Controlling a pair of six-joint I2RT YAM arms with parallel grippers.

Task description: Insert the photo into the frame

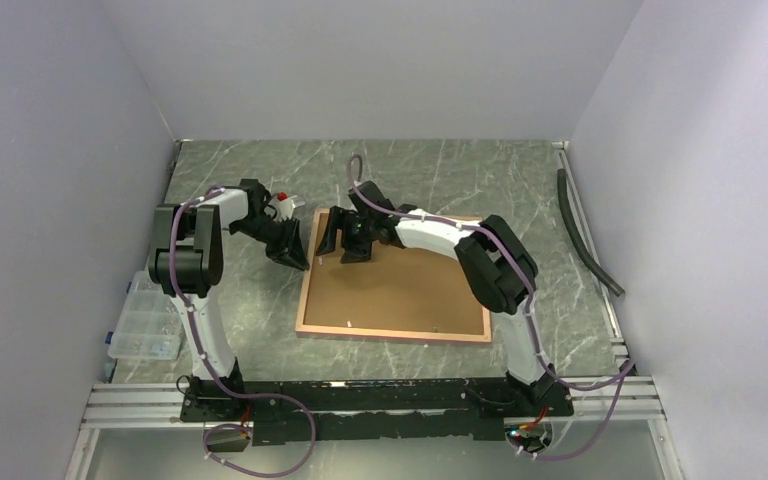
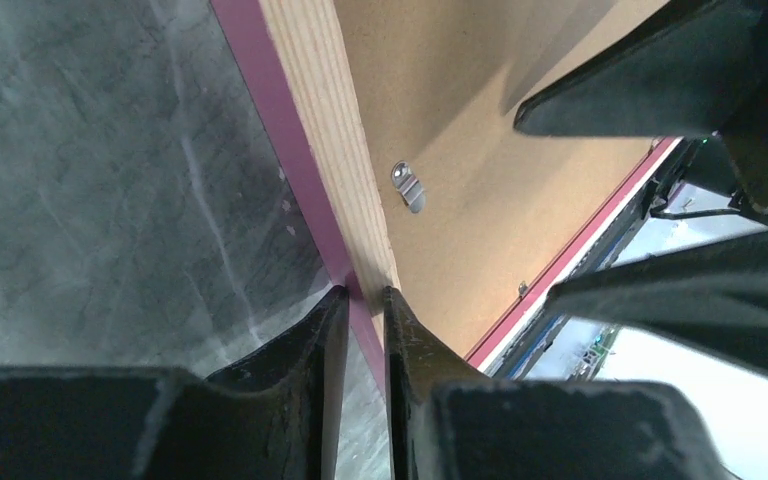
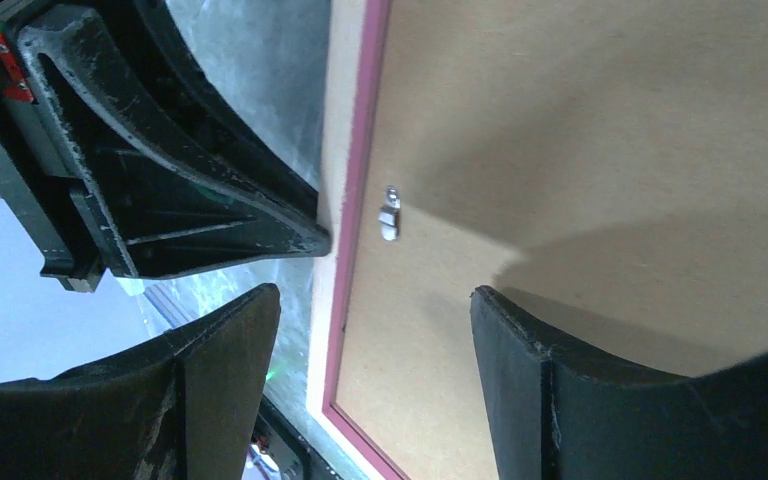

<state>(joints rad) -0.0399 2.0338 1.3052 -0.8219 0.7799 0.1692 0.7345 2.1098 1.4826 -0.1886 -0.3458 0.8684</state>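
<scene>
Black fingers (image 2: 300, 350) of the left gripper (image 2: 365, 295) fill the bottom of the left wrist view. They stand very near to each other, and the pink outer edge of the frame (image 2: 330, 120) runs down between them, so this pincer is clenched on the rim. In the top view this place is close to the middle of the frame's left side.

Beside the pink edge goes a strip of light wood, then the brown backing board (image 2: 480, 120). A small metal clip (image 2: 407, 187) lies on it just inside the rim. The frame lies back side up in the middle of the grey marble table (image 1: 260, 310).

The right gripper (image 3: 372, 293) hangs over the same left rim, released, with fingers wide apart and holding nothing. One finger is over the board, the other beyond the outer edge. The two grippers are near each other, with little room between them.

Above the frame in the top view, a broad band of table reaches the back wall. At the left, a wider band separates the frame from a clear plastic box (image 1: 145, 322). At the right, a black hose (image 1: 588, 232) lies near the wall.
</scene>
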